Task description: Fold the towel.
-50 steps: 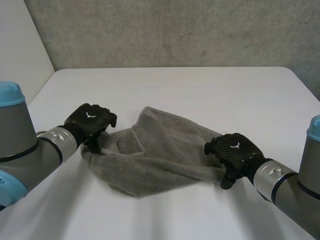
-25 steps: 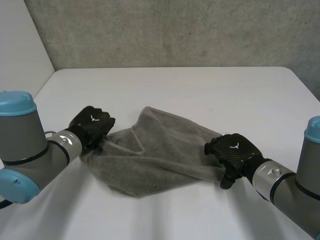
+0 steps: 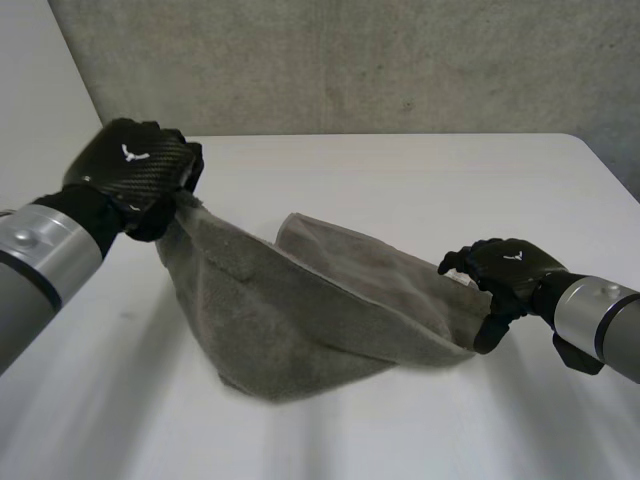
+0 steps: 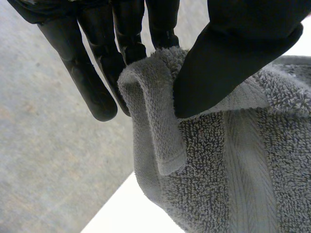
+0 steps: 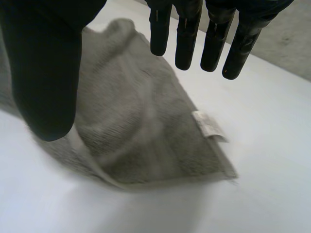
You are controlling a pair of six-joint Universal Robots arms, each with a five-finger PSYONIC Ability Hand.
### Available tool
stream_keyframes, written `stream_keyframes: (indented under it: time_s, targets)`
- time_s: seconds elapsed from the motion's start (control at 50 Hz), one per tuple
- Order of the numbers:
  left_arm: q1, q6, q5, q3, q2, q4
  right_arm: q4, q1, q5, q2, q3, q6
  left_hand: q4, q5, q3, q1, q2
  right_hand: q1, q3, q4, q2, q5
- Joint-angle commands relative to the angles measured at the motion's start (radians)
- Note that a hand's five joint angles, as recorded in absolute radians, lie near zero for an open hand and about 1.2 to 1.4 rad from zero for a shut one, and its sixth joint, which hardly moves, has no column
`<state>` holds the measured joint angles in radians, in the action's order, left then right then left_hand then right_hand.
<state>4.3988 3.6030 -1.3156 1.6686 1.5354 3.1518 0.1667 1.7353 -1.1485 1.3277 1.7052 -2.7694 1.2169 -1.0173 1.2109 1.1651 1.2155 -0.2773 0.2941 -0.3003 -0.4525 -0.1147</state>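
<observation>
I read towel: terry cloth, rough looped pile. Table: smooth, matt. Left hand: weave-patterned shell, slight sheen.

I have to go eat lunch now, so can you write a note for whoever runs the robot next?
Left hand: shut, pinching a corner of the grey terry towel, held up above the white table.
Right hand: open, fingers straight over the towel's opposite end, near its small white label.
Done: towel hangs from the left hand, other end still on the table.
Left: no neat fold yet; bring the raised corner across and lay it flat.
</observation>
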Motion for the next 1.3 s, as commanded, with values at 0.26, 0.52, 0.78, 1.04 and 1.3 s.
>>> stream_keyframes:
  time_s: [0.26,0.52,0.78,1.04,1.3]
  targets:
    - [0.001,-0.092,-0.004,0.034,-0.139,-0.036,0.016,0.0,0.125,-0.108,0.031,-0.217,0.179,-0.204,0.185,0.231,0.181,-0.031,0.014,-0.008,0.144,-0.019]
    - [0.004,-0.155,-0.005,0.023,-0.149,-0.036,-0.208,-0.002,0.11,-0.177,0.068,-0.223,0.179,-0.204,0.185,0.231,0.181,-1.119,1.102,-1.096,-0.944,-1.107]
    - [0.022,-0.155,-0.007,0.02,-0.147,-0.036,-0.188,-0.069,0.09,0.199,0.047,-0.2,0.179,-0.204,0.185,0.231,0.181,-1.119,1.102,-1.096,-0.944,-1.107]
    - [0.034,-0.248,-0.008,-0.045,-0.167,-0.079,0.159,-0.197,0.115,0.453,-0.33,-0.124,0.179,-0.204,0.185,0.231,0.181,-1.119,1.102,-1.096,-0.944,-1.107]
    - [0.096,-0.302,0.001,-0.05,-0.037,-0.101,0.471,0.007,-0.032,0.101,-0.443,0.256,0.179,-0.204,0.185,0.231,0.181,-1.119,1.102,-1.096,-0.944,-1.107]
